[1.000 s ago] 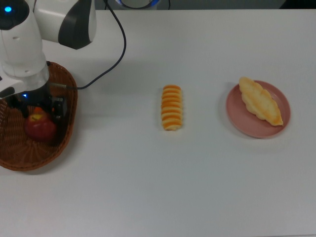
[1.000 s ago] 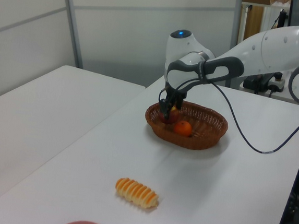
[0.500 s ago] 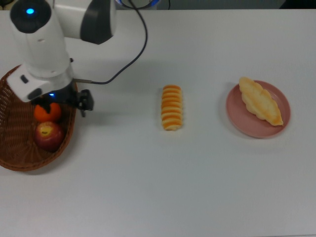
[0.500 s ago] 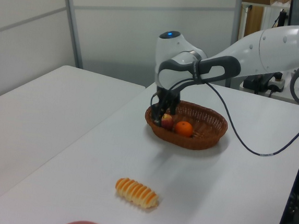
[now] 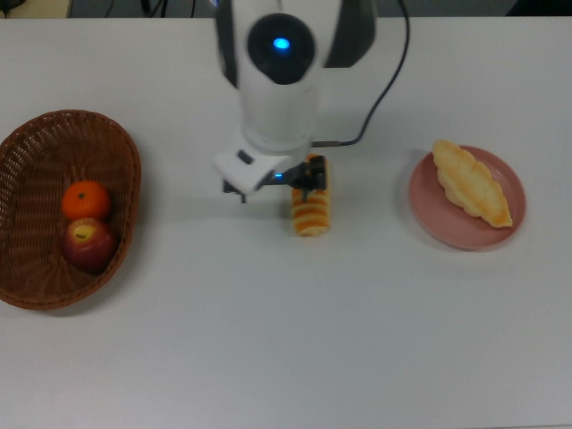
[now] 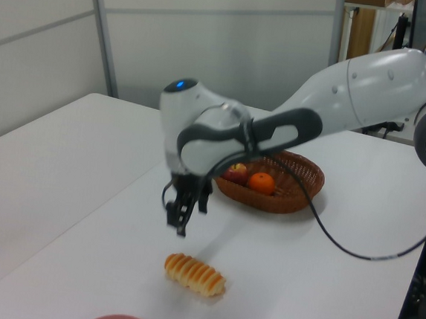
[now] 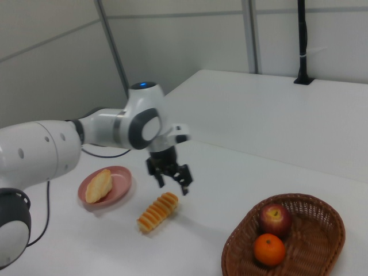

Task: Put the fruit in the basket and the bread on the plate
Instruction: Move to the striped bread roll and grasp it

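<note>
Basket (image 5: 116,143) at the top view's 9 o'clock holds mandarin (image 5: 86,200) and apple (image 5: 87,244); plate (image 5: 435,223) at 3 o'clock carries the braided loaf (image 5: 471,182). Striped roll (image 5: 311,213) lies mid-table, gripper (image 7: 172,175) hanging above it, jaws apart and empty.

In the top view, the basket (image 5: 36,286) sits at the bench's (image 5: 268,357) left holding the mandarin (image 5: 86,200) behind the apple (image 5: 87,244), the ridged roll (image 5: 311,214) lies at centre, and the plate (image 5: 438,228) at the right carries the braided loaf (image 5: 471,182).
</note>
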`<action>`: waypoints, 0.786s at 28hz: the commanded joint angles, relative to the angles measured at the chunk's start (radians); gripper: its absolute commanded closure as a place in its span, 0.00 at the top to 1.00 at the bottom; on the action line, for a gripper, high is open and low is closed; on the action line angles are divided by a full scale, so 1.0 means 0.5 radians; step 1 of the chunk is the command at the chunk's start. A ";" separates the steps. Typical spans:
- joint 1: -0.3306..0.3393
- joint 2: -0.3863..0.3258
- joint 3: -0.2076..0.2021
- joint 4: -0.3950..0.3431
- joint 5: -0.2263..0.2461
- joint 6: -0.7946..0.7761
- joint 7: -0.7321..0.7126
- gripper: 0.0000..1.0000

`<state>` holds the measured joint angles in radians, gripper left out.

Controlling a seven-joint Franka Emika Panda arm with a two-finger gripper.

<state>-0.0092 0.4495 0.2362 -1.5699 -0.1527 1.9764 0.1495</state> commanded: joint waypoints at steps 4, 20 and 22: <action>0.187 -0.034 -0.037 -0.158 0.017 -0.001 0.029 1.00; 0.239 -0.022 -0.037 -0.296 -0.044 0.008 0.026 0.72; 0.245 -0.022 -0.037 -0.306 -0.053 0.011 0.026 0.57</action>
<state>0.0940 0.4589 0.2345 -1.6882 -0.1635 1.9765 0.1605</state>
